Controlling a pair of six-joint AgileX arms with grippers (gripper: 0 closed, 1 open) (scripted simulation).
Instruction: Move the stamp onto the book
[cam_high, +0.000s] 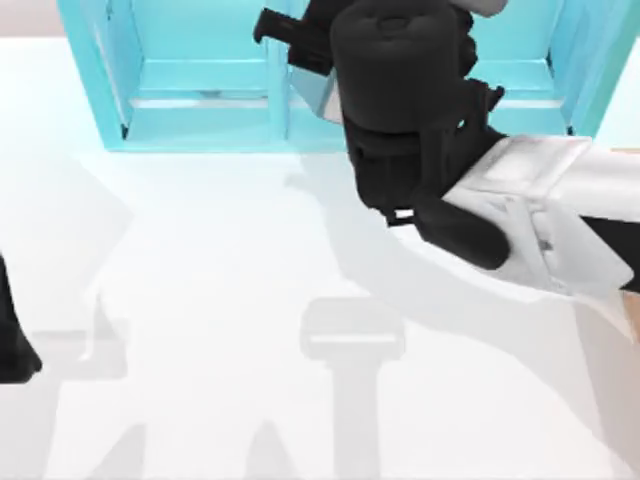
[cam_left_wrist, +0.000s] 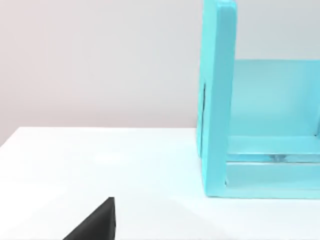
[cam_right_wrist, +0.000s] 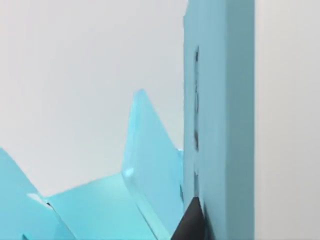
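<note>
So my right arm is reaching across from the right side of the white table, up toward the back edge, and its black-and-white bulk sits right over the middle of the big light-blue open shelf unit standing there. The right end effector pokes out as a dark shape at the far end of the arm, over the shelf's middle divider, but from above I honestly can't tell whether its fingers are spread or pressed together, or whether they're pinching anything. From my right wrist camera I get a close look at a tall light-blue shelf panel with a slanted pale-blue divider beside it, and one dark fingertip right up against the base of that panel, looks like touching or as good as. My left arm is just parked at the table's left edge, a bit of black at the side. Its wrist camera looks across bare table at the shelf's end wall. As for the stamp and the book, I can't place them.
</note>
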